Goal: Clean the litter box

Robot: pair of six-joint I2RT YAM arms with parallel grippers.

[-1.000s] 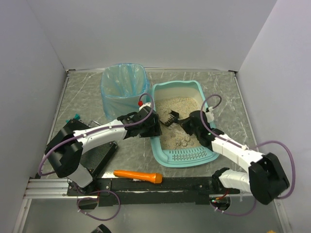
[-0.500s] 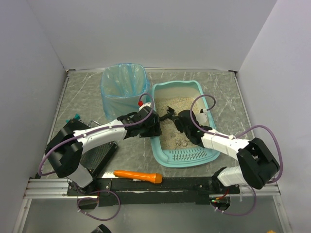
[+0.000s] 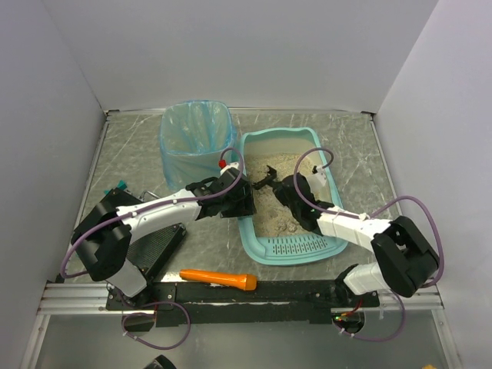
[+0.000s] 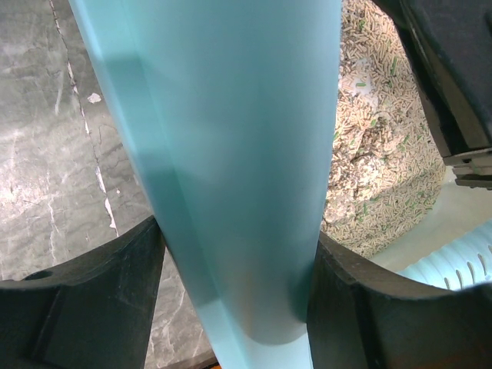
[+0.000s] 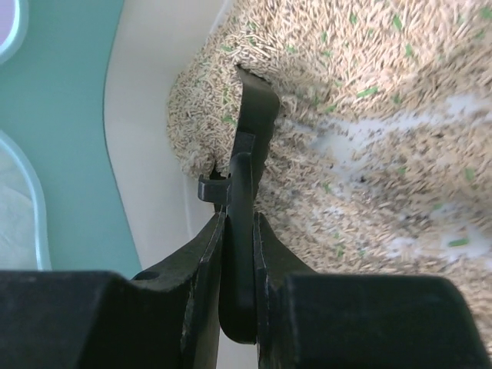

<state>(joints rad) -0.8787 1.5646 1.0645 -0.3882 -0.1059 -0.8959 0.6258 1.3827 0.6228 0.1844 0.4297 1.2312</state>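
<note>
Litter box [image 3: 296, 247] sits on table [image 3: 131, 154] at 3 o'clock from table centre, slotted lip at its 6 o'clock end, beige litter [image 3: 288, 163] inside. On the 9 o'clock wall of the litter box, left gripper [image 3: 241, 203] is grasping the rim, one finger outside and one inside, both touching the teal wall in left wrist view. Over the litter, right gripper [image 3: 283, 187] is clenched on the handle of black scoop [image 3: 267, 181], scoop head pointing to 10 o'clock, near the box's 9 o'clock inner wall. In right wrist view scoop is edge-on, handle pinched between both fingers, tip touching litter just beside the pale inner wall. Litter shows pale clumps and a few green bits. Blue-bagged bin [image 3: 196, 142] stands at 10 o'clock of box, just beside it. Orange tool [image 3: 219, 278] lies flat at 7 o'clock of box, near arm bases. Black case [image 3: 157, 247] at 8 o'clock, partly under left arm
</note>
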